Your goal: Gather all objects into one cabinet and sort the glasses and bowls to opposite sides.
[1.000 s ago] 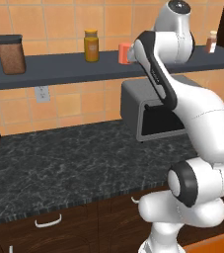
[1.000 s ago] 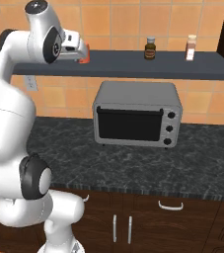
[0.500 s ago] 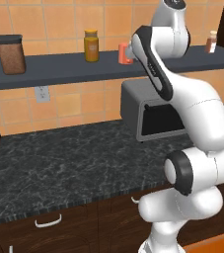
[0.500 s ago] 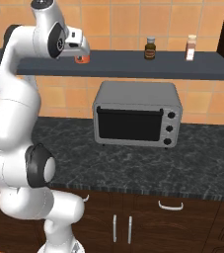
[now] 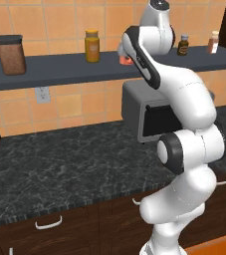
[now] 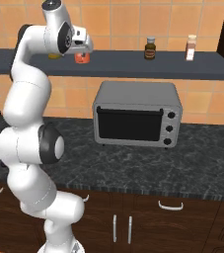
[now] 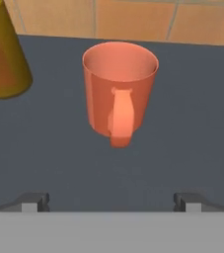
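On the long dark shelf (image 6: 182, 66) above the oven (image 6: 135, 114), we see the orange-red cup (image 7: 119, 89) standing upright, apart from the yellow jar (image 7: 2, 54), which sits at ten o'clock from it in the hand view. The cup's handle points toward us, at six o'clock. We judge the main danger is this handle: if the gripper (image 7: 111, 202) goes forward as it is, the palm may push the handle and turn or tip the cup, maybe against the jar. Our arm is raised high, with the hand tilted down toward the shelf in front of the cup. The fingers (image 7: 34, 201) are wide apart and hold nothing, not yet touching the cup.
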Robot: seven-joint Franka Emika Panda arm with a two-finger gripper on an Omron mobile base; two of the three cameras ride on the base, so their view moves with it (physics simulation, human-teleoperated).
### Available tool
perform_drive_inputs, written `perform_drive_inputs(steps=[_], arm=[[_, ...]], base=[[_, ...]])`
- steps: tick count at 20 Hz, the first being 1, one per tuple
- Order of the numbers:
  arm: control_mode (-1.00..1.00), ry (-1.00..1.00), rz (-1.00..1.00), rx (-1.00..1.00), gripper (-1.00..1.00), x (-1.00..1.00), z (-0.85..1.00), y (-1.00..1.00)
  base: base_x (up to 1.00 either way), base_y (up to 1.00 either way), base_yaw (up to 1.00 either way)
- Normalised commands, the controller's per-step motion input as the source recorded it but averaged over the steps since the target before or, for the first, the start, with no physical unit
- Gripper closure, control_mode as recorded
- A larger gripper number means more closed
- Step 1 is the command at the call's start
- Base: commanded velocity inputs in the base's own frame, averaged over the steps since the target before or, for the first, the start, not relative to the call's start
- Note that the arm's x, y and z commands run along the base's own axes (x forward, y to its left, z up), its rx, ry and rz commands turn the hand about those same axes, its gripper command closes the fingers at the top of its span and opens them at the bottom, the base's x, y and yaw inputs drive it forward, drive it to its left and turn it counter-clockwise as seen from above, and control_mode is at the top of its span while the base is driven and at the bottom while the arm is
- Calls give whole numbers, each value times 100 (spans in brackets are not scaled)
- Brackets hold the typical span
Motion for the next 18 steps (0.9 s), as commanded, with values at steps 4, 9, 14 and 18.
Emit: perform_drive_inputs(steps=[4, 9, 14, 18], arm=[[-100, 0, 1, 0, -100, 13, -6, 0], [-100, 4, 0, -2, -100, 12, -21, -1], [-100, -1, 0, 0, -100, 59, 10, -3], [-100, 0, 0, 0, -100, 14, 0, 0]], base=[[0, 0, 0], [0, 0, 0], [0, 0, 0], [0, 0, 0]])
